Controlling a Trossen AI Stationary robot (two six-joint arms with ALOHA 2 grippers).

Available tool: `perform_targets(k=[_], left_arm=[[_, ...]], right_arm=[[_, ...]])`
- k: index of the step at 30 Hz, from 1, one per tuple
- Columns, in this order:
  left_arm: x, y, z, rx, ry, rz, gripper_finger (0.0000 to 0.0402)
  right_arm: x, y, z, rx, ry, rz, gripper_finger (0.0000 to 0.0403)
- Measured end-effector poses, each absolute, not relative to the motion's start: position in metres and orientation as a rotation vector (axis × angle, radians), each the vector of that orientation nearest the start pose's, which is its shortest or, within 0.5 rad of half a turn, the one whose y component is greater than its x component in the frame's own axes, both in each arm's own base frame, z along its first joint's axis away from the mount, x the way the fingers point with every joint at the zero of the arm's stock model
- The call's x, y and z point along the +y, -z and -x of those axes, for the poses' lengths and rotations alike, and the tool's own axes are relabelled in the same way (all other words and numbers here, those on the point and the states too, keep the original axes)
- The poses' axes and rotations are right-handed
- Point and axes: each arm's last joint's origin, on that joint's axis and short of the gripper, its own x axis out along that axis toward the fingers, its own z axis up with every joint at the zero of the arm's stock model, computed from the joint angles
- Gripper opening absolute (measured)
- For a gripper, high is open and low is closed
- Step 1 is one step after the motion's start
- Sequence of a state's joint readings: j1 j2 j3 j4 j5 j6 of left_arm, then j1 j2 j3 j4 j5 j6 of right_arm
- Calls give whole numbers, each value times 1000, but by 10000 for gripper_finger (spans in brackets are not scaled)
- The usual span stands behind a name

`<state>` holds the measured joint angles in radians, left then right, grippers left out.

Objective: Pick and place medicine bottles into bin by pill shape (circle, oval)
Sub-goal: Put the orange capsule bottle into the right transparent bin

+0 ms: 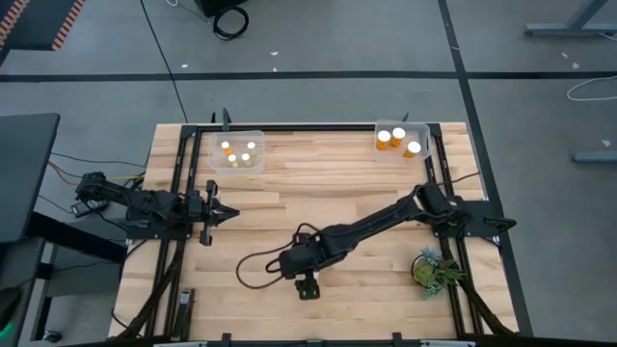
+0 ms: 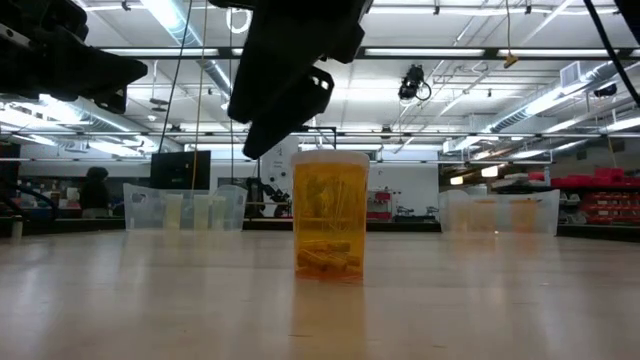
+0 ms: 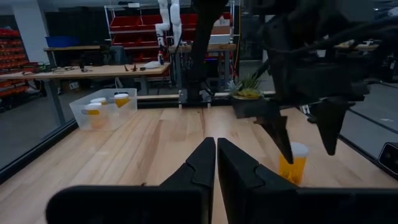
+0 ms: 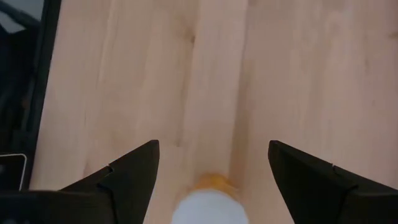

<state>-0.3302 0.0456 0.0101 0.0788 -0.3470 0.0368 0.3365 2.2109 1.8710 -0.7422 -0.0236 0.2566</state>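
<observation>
One orange medicine bottle (image 2: 330, 215) with a white cap stands upright on its base on the wooden table near the near edge. It also shows in the left wrist view (image 3: 293, 163) and, cap and some of the orange body, in the right wrist view (image 4: 202, 208). My right gripper (image 4: 213, 146) is open above it, pointing down, with a finger to either side of the cap and clear of it. In the high view my right gripper (image 1: 307, 284) hides the bottle. My left gripper (image 1: 227, 212) is shut and empty at the table's left.
A clear bin (image 1: 237, 151) with several bottles stands at the far left. A second clear bin (image 1: 402, 138) with three bottles stands at the far right. A green plant (image 1: 434, 270) stands at the near right beside the right arm's base.
</observation>
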Motion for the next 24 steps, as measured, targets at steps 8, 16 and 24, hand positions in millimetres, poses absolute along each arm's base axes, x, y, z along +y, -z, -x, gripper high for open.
perform_targets(k=[8,16,24], left_arm=[[-23,-171,-96,-41,-17,-22,35],[-23,-171,-96,-41,-17,-23,28],[-23,-171,-96,-40,-17,-23,25]], right_arm=[[171,-190,-448,1140,-237,23,307],[169,-185,-444,1181,-203,109,304],[167,-185,-438,1250,-191,97,290]])
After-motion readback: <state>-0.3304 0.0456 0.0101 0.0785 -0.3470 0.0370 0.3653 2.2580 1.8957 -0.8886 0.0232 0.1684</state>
